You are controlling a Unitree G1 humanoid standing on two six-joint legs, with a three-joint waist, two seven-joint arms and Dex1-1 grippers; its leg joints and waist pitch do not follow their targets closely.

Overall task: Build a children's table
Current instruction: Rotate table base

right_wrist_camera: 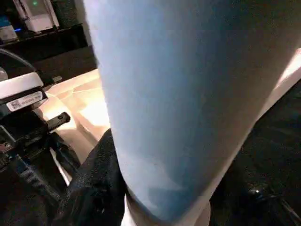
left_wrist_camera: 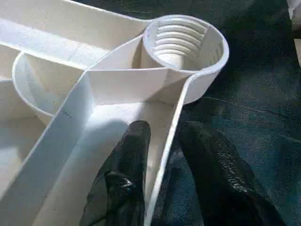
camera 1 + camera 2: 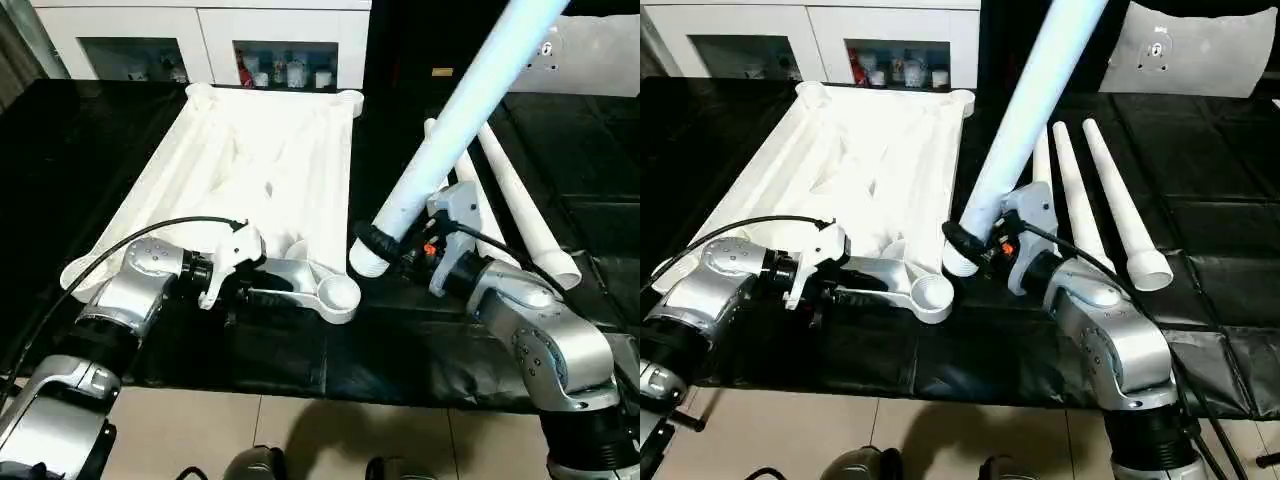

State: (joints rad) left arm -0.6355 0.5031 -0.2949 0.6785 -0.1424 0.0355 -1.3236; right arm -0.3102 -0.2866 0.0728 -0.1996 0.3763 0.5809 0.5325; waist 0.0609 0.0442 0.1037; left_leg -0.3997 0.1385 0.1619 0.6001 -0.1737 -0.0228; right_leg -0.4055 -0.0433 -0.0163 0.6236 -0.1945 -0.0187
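While left end effector (image 2: pixel 162 155) pinches tabletop (image 3: pixel 270 160) rim beside corner socket (image 2: pixel 186 44), right end effector (image 3: pixel 385 245) clasps 1 tilted leg (image 3: pixel 450 120)

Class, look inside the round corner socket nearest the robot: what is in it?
The socket holds no leg yet. Screw-thread ridges ring its inner wall, around a hollow centre. Its near inner wall is hidden behind the rim. The held leg hangs tilted, beside it.
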